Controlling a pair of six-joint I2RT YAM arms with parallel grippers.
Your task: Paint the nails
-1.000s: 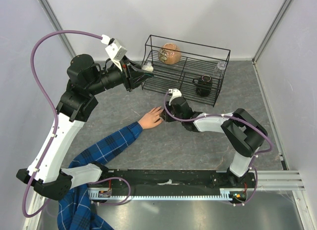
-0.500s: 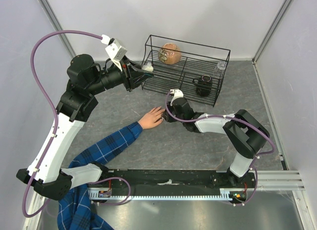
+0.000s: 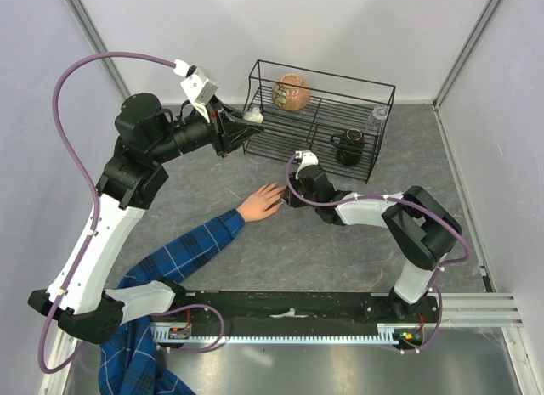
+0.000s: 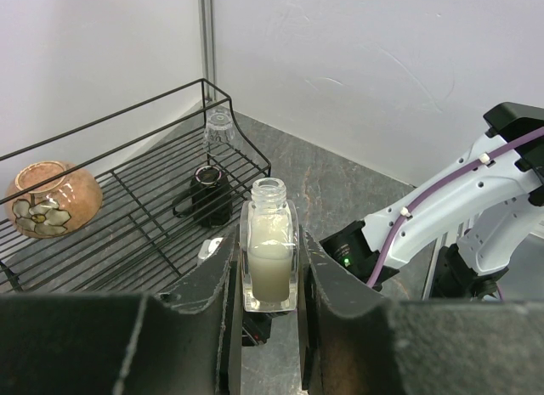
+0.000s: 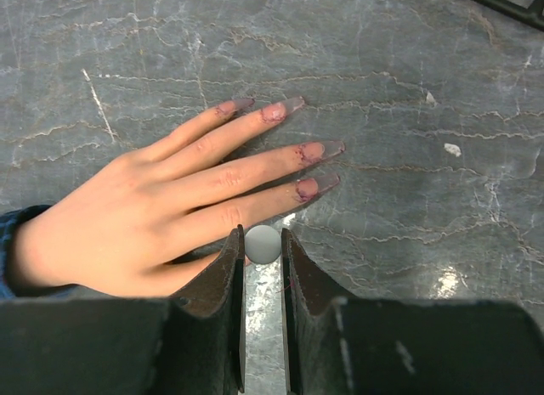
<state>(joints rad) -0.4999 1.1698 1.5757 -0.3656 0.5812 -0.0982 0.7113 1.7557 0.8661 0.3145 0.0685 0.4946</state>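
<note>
The left gripper (image 3: 241, 123) is raised at the left end of the black wire rack (image 3: 319, 115). Its fingers are clenched on a small square clear-glass bottle (image 4: 270, 242), upright, uncapped, and roughly half full of a milky, pale liquid. It is well apart from the work.

Lower and further right, a light skin-coloured hand (image 5: 144, 217) in a blue plaid sleeve (image 3: 183, 251) lies palm down on the grey, white-veined stone-look table (image 5: 425, 89). Its long axis runs from the wrist at the left towards the right arm. The nails (image 5: 331, 147) are long, narrow and translucent, and glossy at the tips. There are uneven pinkish-purple smears near their bases, so the coat looks patchy. Four nails show; the thumb's is hidden below the tool.

The right gripper (image 3: 288, 196) is much the nearer. It hovers just over the thumb side of the hand, with its fingers closed on a small round white cap (image 5: 263, 244). The cap is presumably the brush handle, though no bristles are visible. In the right wrist view the nails lie ahead of these fingers and a little to the right, with the index-finger nail closest. The next stroke probably calls for a short reach forward along the digits, not across them.

On the rack sit a brown glazed bowl with a flower motif (image 3: 291, 92), a black mug (image 3: 348, 144) and a clear tumbler (image 3: 378, 115).
</note>
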